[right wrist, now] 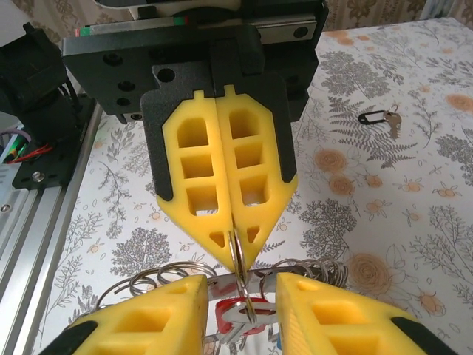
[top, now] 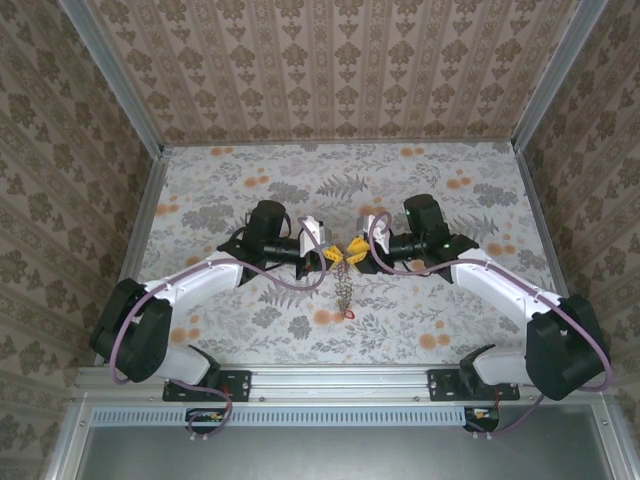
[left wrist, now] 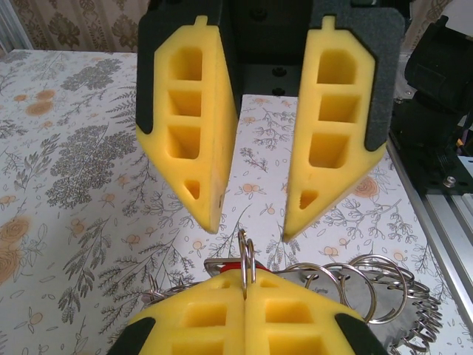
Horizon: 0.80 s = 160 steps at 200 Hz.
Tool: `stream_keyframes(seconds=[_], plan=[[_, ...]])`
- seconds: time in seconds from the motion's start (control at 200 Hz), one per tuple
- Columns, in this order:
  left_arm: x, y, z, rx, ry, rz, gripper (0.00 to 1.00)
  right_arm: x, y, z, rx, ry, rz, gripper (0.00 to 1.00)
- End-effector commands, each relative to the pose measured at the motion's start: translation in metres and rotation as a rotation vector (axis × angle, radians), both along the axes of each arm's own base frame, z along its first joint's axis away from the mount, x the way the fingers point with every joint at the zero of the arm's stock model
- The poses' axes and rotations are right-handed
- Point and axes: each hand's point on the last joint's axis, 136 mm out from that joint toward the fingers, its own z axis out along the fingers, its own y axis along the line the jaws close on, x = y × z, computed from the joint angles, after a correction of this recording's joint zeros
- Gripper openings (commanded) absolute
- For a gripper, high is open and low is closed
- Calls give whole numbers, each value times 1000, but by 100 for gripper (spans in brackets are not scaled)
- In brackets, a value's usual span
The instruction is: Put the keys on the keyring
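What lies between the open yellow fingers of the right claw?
A thin silver metal ring, held by the shut left claw, shows there in the right wrist view.

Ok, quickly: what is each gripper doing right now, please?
Left gripper: closed on the keyring.
Right gripper: open, holding nothing.

Yellow left claw (left wrist: 245, 294), silvery keyring (left wrist: 246, 255) (red tag (right wrist: 224, 319)), floral-patterned table (top: 420, 190).

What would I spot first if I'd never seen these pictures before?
Probably the left end effector, bright yellow, pinched shut on the keyring in the middle of the flowery table. The right end effector, just as yellow, gapes open right opposite it. A bunch of metal rings trails from there toward the near edge.
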Motion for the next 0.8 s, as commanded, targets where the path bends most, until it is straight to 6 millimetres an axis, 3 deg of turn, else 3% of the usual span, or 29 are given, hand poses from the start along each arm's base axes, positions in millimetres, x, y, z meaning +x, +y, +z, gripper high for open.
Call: stream_keyframes(seconds=[0.0, 0.355, 0.545, 0.655, 0.795], plan=[[-5, -2, 26, -62, -42, -43, 0, 4, 7, 16, 41, -51, 47, 29], [-6, -2, 29, -71, -44, -52, 0, 8, 11, 6, 30, -30, 53, 24], [-6, -1, 27, -65, -42, -43, 0, 9, 12, 3, 14, -31, 40, 6], [-1, 1, 22, -26, -53, -8, 17, 8, 12, 0, -61, -56, 28, 2], [3, 4, 10, 80, -85, 21, 21, 5, 11, -3, -140, -59, 14, 1]])
